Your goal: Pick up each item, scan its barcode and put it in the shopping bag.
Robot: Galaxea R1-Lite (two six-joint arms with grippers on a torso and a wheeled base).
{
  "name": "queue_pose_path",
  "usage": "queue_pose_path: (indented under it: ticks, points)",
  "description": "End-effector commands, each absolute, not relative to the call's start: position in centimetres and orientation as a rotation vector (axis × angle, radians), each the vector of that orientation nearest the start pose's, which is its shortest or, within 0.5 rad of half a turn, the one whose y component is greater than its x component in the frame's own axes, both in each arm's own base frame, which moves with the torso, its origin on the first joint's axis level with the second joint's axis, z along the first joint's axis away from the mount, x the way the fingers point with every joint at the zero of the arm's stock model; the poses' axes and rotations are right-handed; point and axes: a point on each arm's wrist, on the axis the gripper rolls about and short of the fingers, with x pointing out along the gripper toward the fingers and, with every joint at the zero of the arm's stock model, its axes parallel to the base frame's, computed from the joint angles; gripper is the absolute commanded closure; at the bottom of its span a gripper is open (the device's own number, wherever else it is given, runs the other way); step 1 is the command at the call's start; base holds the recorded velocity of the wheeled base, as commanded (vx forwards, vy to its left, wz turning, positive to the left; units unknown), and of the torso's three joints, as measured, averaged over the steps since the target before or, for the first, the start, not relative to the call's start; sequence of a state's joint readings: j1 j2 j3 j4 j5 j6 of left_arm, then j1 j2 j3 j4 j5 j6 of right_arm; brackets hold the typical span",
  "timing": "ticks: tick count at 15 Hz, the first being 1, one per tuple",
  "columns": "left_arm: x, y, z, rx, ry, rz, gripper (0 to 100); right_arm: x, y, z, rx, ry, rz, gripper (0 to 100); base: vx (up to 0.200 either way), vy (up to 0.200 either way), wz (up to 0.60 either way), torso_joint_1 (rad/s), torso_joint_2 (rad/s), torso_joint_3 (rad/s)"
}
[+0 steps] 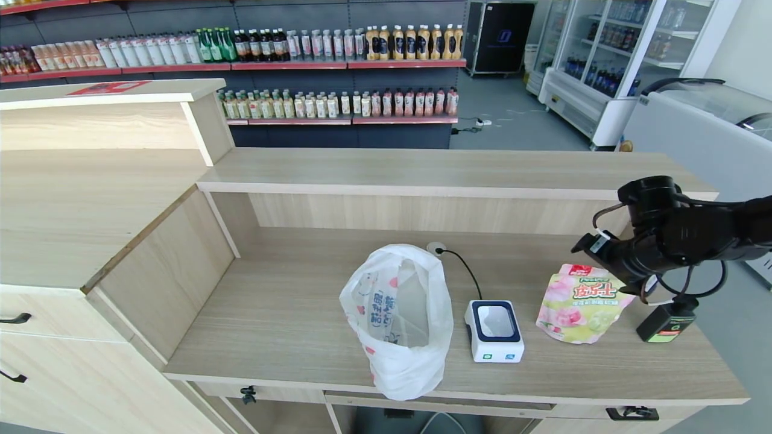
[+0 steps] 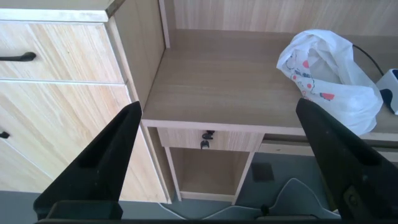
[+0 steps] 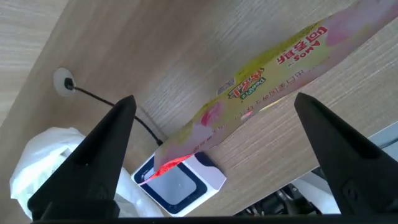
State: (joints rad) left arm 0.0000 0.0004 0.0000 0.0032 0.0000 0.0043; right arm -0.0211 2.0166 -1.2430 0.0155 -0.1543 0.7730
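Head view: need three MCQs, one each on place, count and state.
1. Where is the scanner?
A) between the bag and the pouch
B) inside the bag
C) on the top ledge

2. How many items are to the right of the scanner?
A) one
B) two
C) four

3. The bag is:
A) folded flat
B) upright, mouth open
C) tied shut

Key:
1 A: it sits on the counter between the two.
2 B: the pouch and a dark bottle.
3 B: it stands on its own and its mouth gapes upward.
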Motion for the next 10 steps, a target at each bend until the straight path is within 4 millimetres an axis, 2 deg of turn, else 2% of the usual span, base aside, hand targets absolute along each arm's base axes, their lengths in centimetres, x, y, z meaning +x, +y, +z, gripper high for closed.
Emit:
queue_pose_path:
  ticks: [1,6,10]
  points:
    - [-2.3,0.0,7.5,0.005,0.003,0.0,0,38.7,-1.2,10.8,0.665,0.732,-0.483,0,0.0,0.0,0.0,0.0,0.0,0.0]
    - [-2.3,0.0,7.5,0.005,0.003,0.0,0,40.2,-1.3,6.9,0.621,0.773,-0.484,0,0.0,0.0,0.0,0.0,0.0,0.0]
    - [-2.3,0.0,7.5,0.005,0.003,0.0,0,40.5,-1.3,3.2,0.559,0.817,-0.473,0,0.0,0.0,0.0,0.0,0.0,0.0]
